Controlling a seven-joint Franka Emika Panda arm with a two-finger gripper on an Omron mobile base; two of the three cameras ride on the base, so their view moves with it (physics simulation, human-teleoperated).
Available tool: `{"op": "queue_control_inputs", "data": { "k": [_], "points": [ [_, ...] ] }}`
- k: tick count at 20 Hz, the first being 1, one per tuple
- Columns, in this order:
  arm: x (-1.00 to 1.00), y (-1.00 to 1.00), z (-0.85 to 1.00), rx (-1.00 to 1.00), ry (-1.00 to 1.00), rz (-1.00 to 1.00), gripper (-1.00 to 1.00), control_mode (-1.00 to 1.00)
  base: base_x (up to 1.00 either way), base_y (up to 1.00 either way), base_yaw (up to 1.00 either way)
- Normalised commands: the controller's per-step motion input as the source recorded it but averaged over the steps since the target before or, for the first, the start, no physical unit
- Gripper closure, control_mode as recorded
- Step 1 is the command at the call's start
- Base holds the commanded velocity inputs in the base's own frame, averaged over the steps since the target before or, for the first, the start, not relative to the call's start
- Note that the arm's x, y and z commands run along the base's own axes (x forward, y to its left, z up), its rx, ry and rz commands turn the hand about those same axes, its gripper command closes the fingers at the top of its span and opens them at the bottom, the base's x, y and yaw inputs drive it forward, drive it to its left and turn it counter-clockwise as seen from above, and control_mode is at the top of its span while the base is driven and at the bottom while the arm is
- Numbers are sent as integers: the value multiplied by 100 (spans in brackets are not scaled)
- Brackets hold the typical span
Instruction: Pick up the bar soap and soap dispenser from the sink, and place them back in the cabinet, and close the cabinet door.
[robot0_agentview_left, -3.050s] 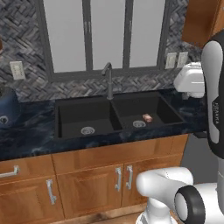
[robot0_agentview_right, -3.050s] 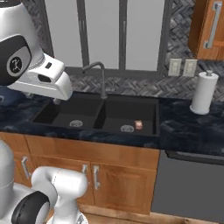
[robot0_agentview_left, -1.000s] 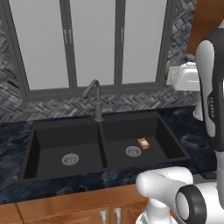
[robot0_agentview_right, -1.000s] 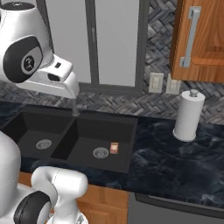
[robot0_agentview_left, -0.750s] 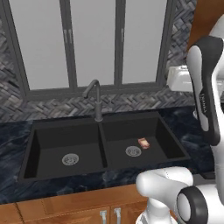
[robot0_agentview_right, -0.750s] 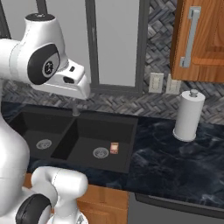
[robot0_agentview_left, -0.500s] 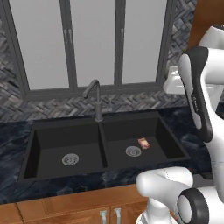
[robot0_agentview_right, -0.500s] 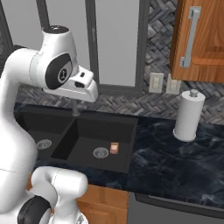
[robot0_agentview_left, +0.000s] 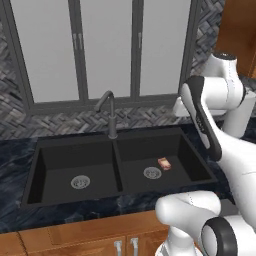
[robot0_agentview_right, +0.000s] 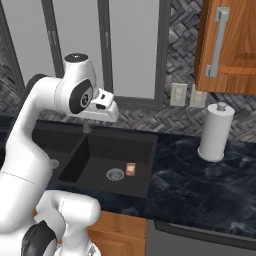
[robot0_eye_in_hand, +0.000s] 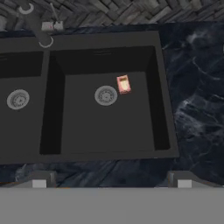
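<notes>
- Small pinkish-peach rectangular bar soap (robot0_agentview_left: 163, 163) (robot0_agentview_right: 130, 169) (robot0_eye_in_hand: 124, 84) lying flat on floor of right basin of black rectangular double-basin sink (robot0_agentview_left: 40, 172) (robot0_agentview_right: 145, 165) (robot0_eye_in_hand: 162, 109); just beside round steel drain (robot0_agentview_left: 152, 173) (robot0_agentview_right: 115, 174) (robot0_eye_in_hand: 105, 95), apart from it, on side nearer right-hand basin wall.
- Second round steel drain (robot0_agentview_left: 80, 182) (robot0_eye_in_hand: 18, 99) seen in left basin; nothing else on that basin floor.
- Dark curved faucet (robot0_agentview_left: 107, 112) rising at rear centre of sink, behind divider between basins; base visible at top left of hand view (robot0_eye_in_hand: 43, 41).
- Dark blue marbled stone desk (robot0_agentview_left: 12, 150) (robot0_agentview_right: 200, 185) (robot0_eye_in_hand: 197, 87) surrounding sink on all sides.
- End effector (robot0_eye_in_hand: 111, 179) spread wide, nothing between finger tips (robot0_eye_in_hand: 38, 178); poised high above front rim of sink, looking down into right basin, well apart from bar soap.
- In right base view, white hand of arm (robot0_agentview_right: 102, 107) held level over rear of sink, in front of faucet.
- Medium-brown wood cabinet door (robot0_agentview_right: 227, 42) with vertical silver bar handle (robot0_agentview_right: 216, 42) at upper right of right base view, above desk; cannot tell from this angle how far swung.
- White upright paper towel roll (robot0_agentview_right: 215, 132) standing on desk right of sink, below door, near two wall outlets (robot0_agentview_right: 186, 95).
- Grey-framed window panes (robot0_agentview_left: 105, 47) (robot0_agentview_right: 125, 45) behind sink; herringbone tile backsplash (robot0_agentview_left: 65, 122) below.
</notes>
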Motion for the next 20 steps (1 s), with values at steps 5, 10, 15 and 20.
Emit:
{"op": "queue_control_inputs", "data": {
  "k": [5, 10, 15, 20],
  "points": [
    [65, -1, -46, -5, 0, 0, -100, -100, 0, 0, 0],
    [63, -5, -43, -3, 0, 0, -100, -100, 0, 0, 0],
    [56, -8, -49, -1, 0, 0, -100, -100, 0, 0, 0],
    [39, -13, -52, 0, 0, 0, -100, -100, 0, 0, 0]
  ]
}}
